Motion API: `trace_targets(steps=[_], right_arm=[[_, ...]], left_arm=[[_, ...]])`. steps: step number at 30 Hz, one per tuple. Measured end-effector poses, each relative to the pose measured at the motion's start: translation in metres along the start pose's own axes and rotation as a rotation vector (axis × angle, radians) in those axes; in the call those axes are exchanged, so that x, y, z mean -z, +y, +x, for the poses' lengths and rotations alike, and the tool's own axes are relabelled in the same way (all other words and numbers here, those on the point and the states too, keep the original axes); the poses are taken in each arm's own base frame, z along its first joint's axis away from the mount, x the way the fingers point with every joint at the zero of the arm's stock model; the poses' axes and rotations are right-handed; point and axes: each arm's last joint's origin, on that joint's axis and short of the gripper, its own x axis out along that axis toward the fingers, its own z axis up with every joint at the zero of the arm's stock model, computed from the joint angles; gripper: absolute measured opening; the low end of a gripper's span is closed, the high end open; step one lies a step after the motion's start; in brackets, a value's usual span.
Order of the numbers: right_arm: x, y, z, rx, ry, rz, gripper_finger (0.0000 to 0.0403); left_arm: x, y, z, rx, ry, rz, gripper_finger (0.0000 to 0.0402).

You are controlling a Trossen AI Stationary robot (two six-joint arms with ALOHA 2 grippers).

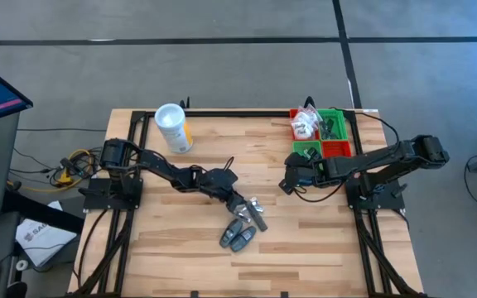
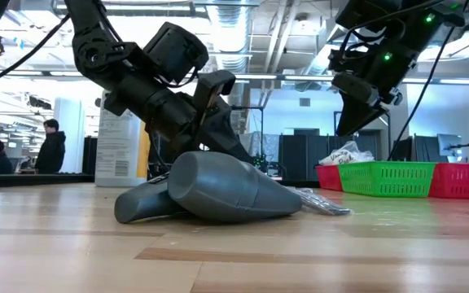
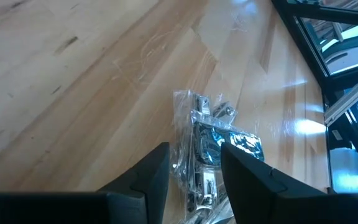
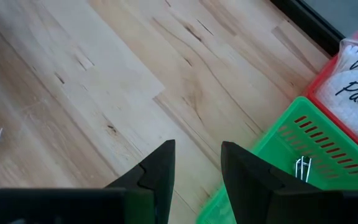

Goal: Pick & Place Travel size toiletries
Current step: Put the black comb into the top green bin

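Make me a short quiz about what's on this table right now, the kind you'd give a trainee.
1. True or false: the white canister lies inside the green bin.
2. The left gripper hangs over which item? A) clear-wrapped packet B) dark grey tubes C) red bin
3. Are the right gripper's fingers holding anything?

Key: 1. False, it sits on the bare table. 2. A. 3. No, the fingers are apart and empty, near the bins.

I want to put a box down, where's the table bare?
Free: the front strip below the grey tubes, and between the canister and the bins. Crowded: mid-table, around the left gripper, packet and tubes.
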Motion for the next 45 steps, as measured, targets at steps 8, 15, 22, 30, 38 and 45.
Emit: trace_targets(steps=[8,15,22,30,38,45], right_arm=[[-0.001,0.000,0.000,-0.004,-0.006,0.005,0.0120],[-0.002,0.001,0.000,-0.013,-0.017,-0.001,0.0120],[-0.002,0.002,0.000,-0.016,-0.020,0.001,0.0120],[-0.002,0.002,0.000,-0.018,-0.017,-0.007,0.0120],[-0.002,0.002,0.000,-0.017,-0.017,-0.009,0.0120],[-0.002,0.002,0.000,-0.019,-0.019,-0.007,0.0120]], left_arm=[[0.005,-0.004,0.001,-0.017,-0.016,-0.004,0.0137],[0.009,-0.006,0.003,-0.026,-0.017,-0.013,0.0137],[0.007,-0.009,0.022,-0.019,-0.025,-0.009,0.0137],[0.005,-0.012,0.027,0.014,0.016,0.036,0.0091],[0.007,-0.011,0.027,0.018,0.051,0.106,0.0006],[0.004,-0.016,0.020,0.018,0.054,0.136,0.0001]])
